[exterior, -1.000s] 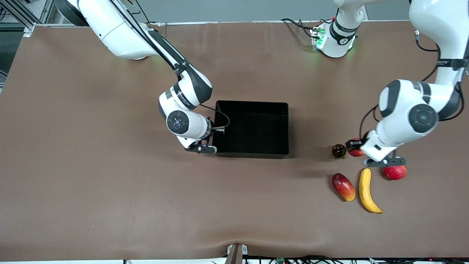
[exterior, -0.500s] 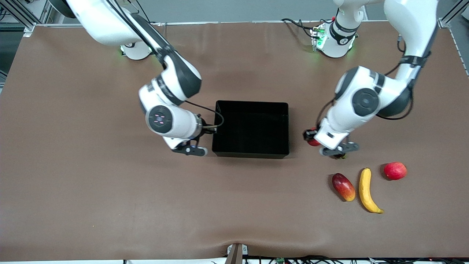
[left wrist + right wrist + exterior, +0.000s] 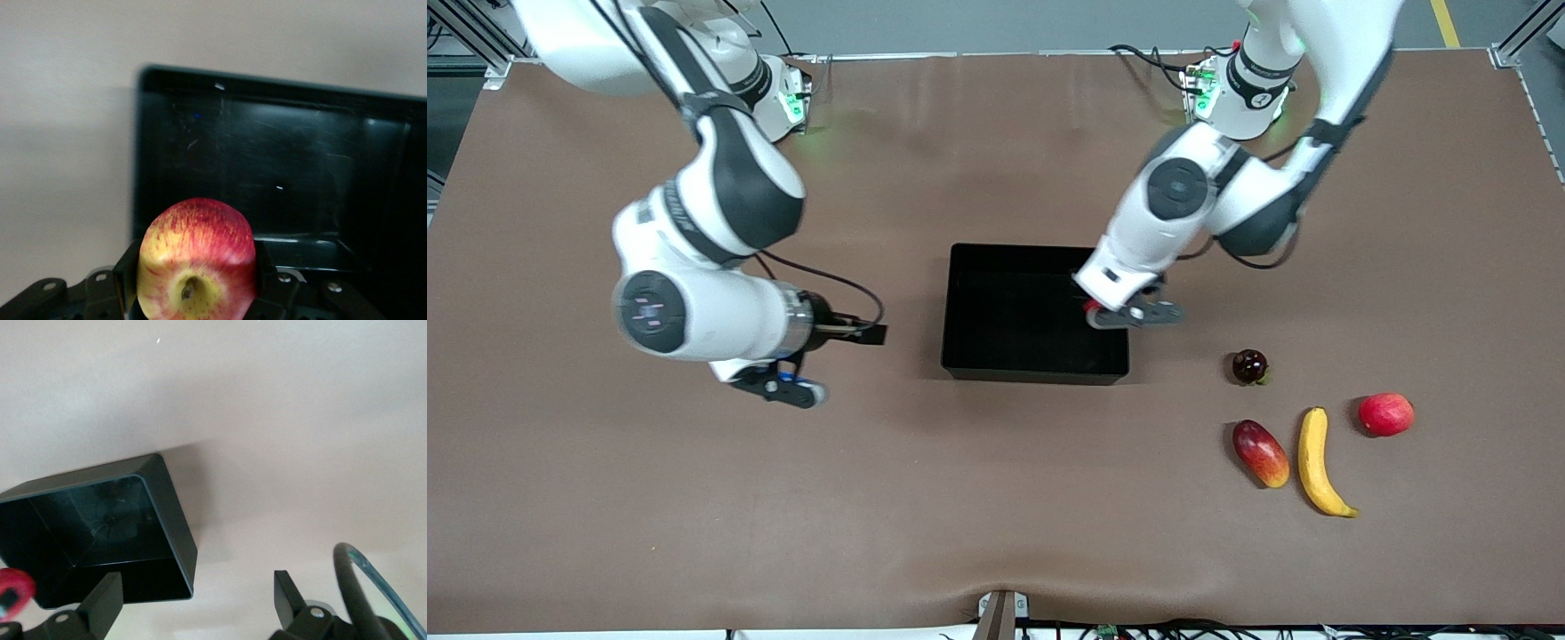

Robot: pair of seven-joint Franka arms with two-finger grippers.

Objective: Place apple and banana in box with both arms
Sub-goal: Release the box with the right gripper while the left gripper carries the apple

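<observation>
The red-and-yellow apple (image 3: 197, 260) sits between the jaws of my left gripper (image 3: 195, 283), which is shut on it. In the front view that gripper (image 3: 1134, 314) hangs over the edge of the black box (image 3: 996, 311) at the left arm's end, and only a sliver of the apple (image 3: 1091, 307) shows there. The box (image 3: 280, 153) has nothing in it. The banana (image 3: 1316, 462) lies on the table nearer the camera, toward the left arm's end. My right gripper (image 3: 783, 391) stands open and holds nothing, over bare table beside the box (image 3: 175, 520) toward the right arm's end. Its fingers (image 3: 105, 595) are wide apart.
Around the banana lie three more fruits: a plain red one (image 3: 1385, 414), a long red-and-yellow one (image 3: 1260, 453) and a small dark round one (image 3: 1249, 365). The brown mat covers the table.
My left arm has carried the apple from the group of fruit to over the box's edge. My right arm has drawn back from the box toward its own end of the table.
</observation>
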